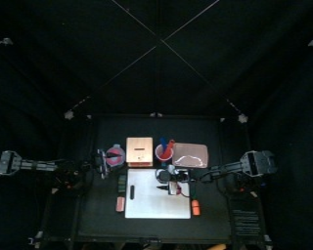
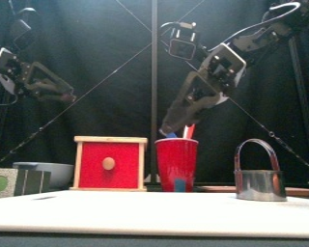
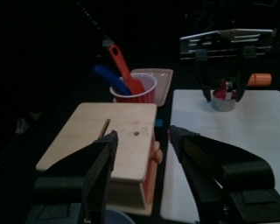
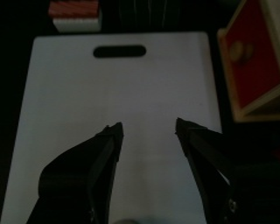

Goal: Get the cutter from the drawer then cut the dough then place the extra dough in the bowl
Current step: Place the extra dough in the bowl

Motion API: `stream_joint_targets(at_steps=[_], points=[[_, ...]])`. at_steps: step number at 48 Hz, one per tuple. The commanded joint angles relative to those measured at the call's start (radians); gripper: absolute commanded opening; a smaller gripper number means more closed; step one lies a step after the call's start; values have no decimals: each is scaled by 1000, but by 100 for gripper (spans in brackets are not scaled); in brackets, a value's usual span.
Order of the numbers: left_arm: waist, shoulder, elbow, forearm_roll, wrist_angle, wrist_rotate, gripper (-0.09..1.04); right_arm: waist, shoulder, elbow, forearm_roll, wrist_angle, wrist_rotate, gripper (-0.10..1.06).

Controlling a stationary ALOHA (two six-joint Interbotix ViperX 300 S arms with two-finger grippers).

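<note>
The metal cutter (image 2: 258, 174) with its wire handle stands upright on the white cutting board (image 1: 156, 200). In the left wrist view the cutter (image 3: 224, 103) sits just below my right gripper (image 3: 224, 83). The right gripper (image 4: 149, 129) hangs open over the bare board (image 4: 119, 96), holding nothing. The wooden box (image 1: 140, 150) stands behind the board, its red drawer front (image 2: 109, 164) looking shut. My left gripper (image 3: 143, 136) is open beside the box (image 3: 108, 140) and empty. The blue-grey bowl (image 2: 47, 175) sits left of the box. I seem to see pink dough in the bowl.
A red cup (image 2: 178, 162) with a blue and a red toy knife stands right of the box. The pink tray (image 1: 190, 154) lies behind the board's right part. Small red-orange toys lie by the board's left edge (image 1: 120, 202) and right edge (image 1: 199, 207).
</note>
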Motion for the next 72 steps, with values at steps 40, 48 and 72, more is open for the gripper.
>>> stream_joint_targets(at_steps=[40, 48, 72], points=[[-156, 362, -179, 84, -172, 3, 86, -34, -179, 198, 26, -393, 0, 86], [-156, 362, -179, 83, -172, 3, 86, -49, -179, 202, 26, -394, 0, 86], [-153, 362, -172, 81, -170, 3, 86, -71, -178, 198, 26, -394, 0, 86]])
